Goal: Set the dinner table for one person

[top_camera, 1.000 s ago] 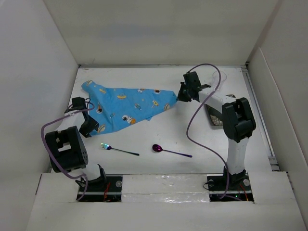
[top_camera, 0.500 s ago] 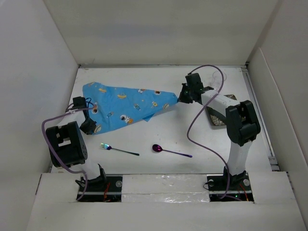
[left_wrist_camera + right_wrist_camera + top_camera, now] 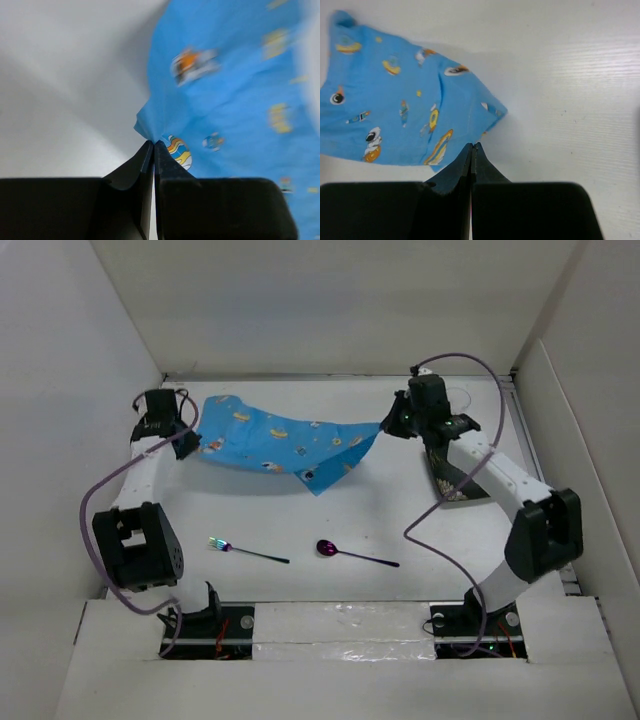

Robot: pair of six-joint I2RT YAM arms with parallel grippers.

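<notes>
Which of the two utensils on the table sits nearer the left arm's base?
The fork, with iridescent tines: it lies left of centre, just ahead of the left arm's base. The purple-bowled spoon lies to its right, farther from that base.

The matte white dinner table (image 3: 330, 520) carries a purple spoon (image 3: 358, 556) near its front edge. A fork (image 3: 250, 552) with an iridescent head lies just left of the spoon. A dark tray (image 3: 447, 480) sits right of the spoon, farther back.
</notes>
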